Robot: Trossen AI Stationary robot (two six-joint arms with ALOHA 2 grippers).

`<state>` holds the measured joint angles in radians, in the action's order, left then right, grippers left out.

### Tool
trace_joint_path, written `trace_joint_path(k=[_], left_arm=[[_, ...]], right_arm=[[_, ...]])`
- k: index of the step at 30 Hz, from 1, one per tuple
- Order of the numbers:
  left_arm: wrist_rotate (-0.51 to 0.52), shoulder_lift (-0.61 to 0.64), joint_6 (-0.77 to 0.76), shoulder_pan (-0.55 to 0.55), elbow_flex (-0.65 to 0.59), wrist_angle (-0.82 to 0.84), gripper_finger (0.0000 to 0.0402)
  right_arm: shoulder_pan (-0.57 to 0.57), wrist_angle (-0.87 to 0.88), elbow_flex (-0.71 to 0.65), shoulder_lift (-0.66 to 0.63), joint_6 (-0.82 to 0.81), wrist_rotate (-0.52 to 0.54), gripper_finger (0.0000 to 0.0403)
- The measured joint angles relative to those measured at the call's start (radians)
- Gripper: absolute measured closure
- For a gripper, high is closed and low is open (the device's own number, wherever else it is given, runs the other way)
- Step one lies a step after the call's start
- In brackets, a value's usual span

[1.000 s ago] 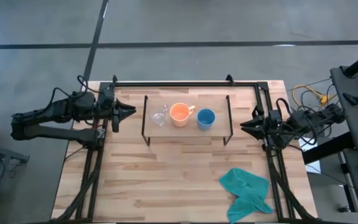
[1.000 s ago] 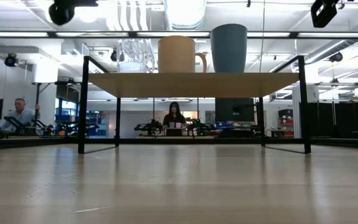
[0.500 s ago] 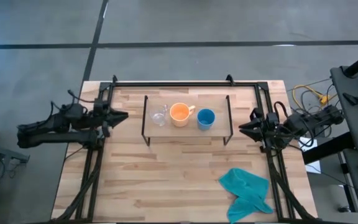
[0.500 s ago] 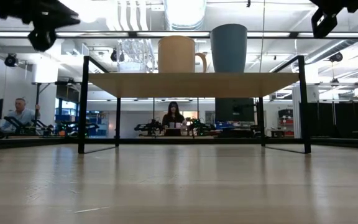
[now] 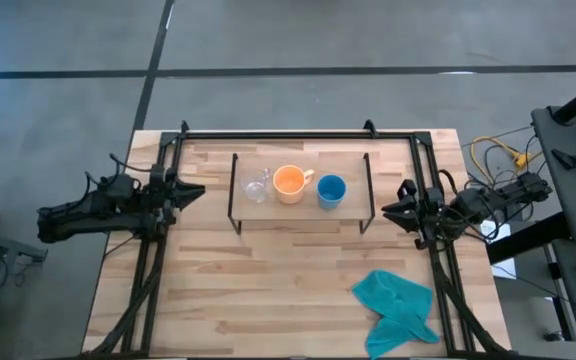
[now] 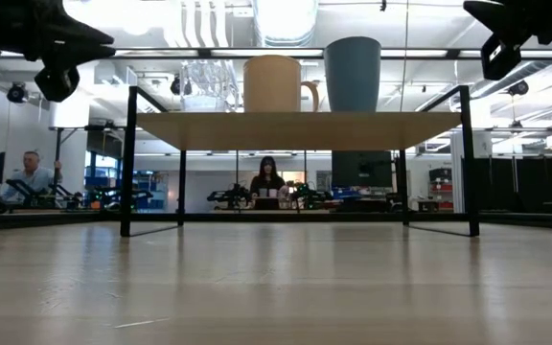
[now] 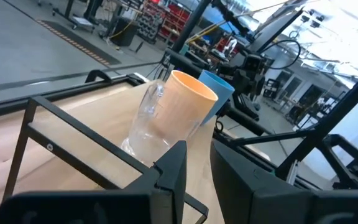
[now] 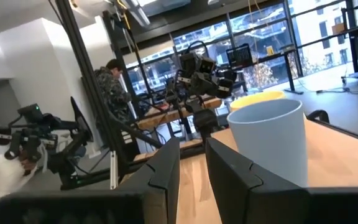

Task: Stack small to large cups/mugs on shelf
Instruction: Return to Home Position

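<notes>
The light-wood shelf (image 5: 300, 215) stands on black wire legs at the table's far middle. On its board (image 6: 295, 129) three cups stand upright in a row. They are a clear glass cup (image 5: 256, 188) on the left, an orange mug (image 5: 288, 183) with its handle in the middle, and a blue cup (image 5: 331, 190) on the right. My left gripper (image 5: 200, 189) hovers left of the shelf, slightly open and empty, pointing at the glass cup (image 7: 148, 118). My right gripper (image 5: 386, 210) hovers right of the shelf, slightly open and empty, facing the blue cup (image 8: 269, 140).
A crumpled teal cloth (image 5: 398, 305) lies on the table at the near right. The black table frame (image 5: 298, 133) runs along the far edge and both sides. People (image 6: 268, 177) sit in the room beyond the table.
My left gripper has drawn back from the shelf toward the table's left edge and come down. My right gripper has come down a little. The cups have stayed where they were.
</notes>
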<state>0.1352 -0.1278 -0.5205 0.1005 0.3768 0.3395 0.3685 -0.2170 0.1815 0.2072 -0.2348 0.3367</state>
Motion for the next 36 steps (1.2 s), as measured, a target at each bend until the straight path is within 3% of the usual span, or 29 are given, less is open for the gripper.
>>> trace_joint_path(k=[10,17,21,36], left_arm=[[-0.001,0.049,-0.021,0.000,-0.052,0.000,0.0343],[-0.008,0.082,-0.020,0.000,-0.088,-0.005,0.0343],[-0.010,0.103,-0.024,0.000,-0.133,-0.036,0.0343],[-0.037,0.102,-0.025,0.000,-0.283,-0.214,0.0343]], right_arm=[[0.000,-0.006,-0.062,-0.040,-0.002,0.001,0.0328],[0.000,-0.018,-0.134,-0.056,-0.098,0.003,0.0328],[0.000,-0.085,-0.173,-0.057,-0.102,0.004,0.0328],[0.000,-0.087,-0.173,-0.054,-0.097,0.004,0.0328]])
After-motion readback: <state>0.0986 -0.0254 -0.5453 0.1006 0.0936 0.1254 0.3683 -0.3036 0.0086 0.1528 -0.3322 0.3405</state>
